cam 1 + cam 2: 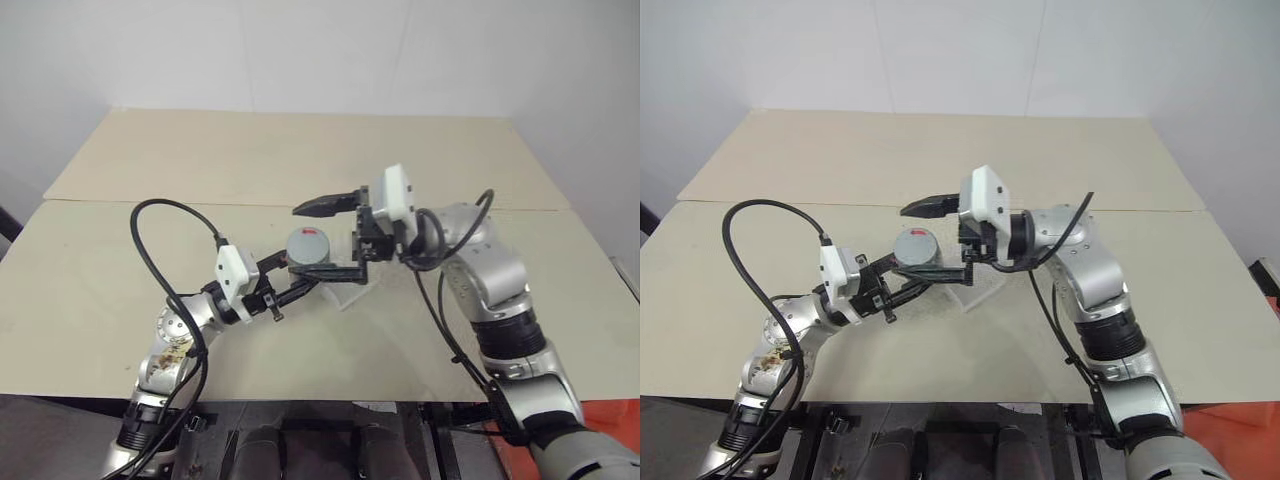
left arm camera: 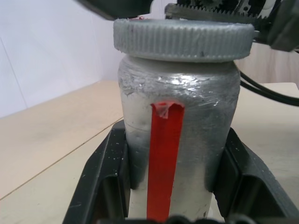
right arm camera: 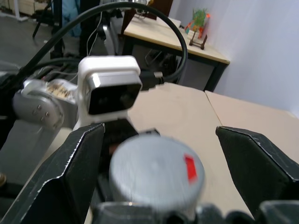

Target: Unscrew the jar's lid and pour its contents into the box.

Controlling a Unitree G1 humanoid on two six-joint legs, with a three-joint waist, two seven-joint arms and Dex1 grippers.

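Left gripper [image 2: 172, 186]: jaws clamped on the body of the jar [image 2: 177, 135], one black finger on each flank, red strip facing the wrist, jar upright above the table [image 1: 200, 160]. Right gripper [image 3: 159, 163]: jaws spread wide, one finger on either side of the grey lid [image 3: 156, 175], not pinching it; lid seated on the jar. Box [image 1: 352, 292]: clear tray on the table just below and beyond both grippers.

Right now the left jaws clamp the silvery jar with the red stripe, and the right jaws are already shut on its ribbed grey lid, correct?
Not quite. The right gripper stands open around the ribbed grey lid, as the right wrist view shows. The left gripper does clamp the silvery jar.
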